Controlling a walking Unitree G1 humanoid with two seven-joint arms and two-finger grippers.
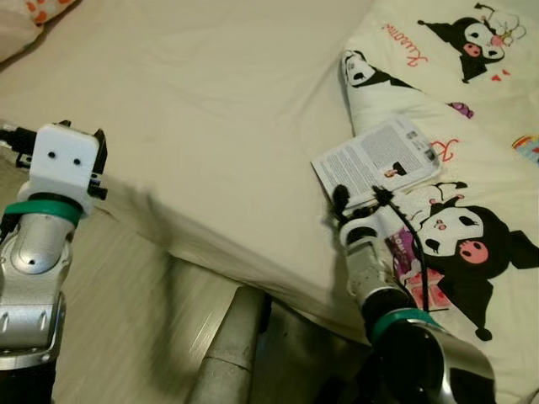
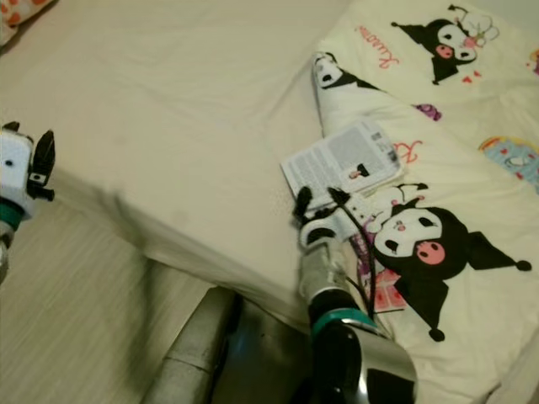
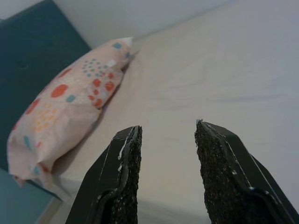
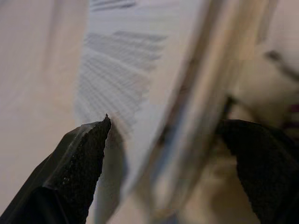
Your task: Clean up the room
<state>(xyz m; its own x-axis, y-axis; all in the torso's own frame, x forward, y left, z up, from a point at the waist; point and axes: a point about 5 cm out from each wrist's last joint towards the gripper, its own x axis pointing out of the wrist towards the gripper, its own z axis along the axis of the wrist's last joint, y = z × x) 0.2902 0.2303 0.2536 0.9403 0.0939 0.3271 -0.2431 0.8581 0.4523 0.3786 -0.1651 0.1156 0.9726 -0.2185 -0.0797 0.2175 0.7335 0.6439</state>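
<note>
A white printed booklet lies on the bed, half on the cartoon-print blanket and half on the cream sheet. My right gripper is open at the booklet's near edge, one finger on each side of its corner. The right wrist view shows the booklet's blurred text close up between the spread fingers. My left gripper is open and holds nothing, raised at the left by the bed's edge and facing a spotted pillow.
The mattress edge runs diagonally from the left down toward the middle, with striped pale floor below it. A grey rounded object stands on the floor near the bed. A dark teal headboard backs the pillow.
</note>
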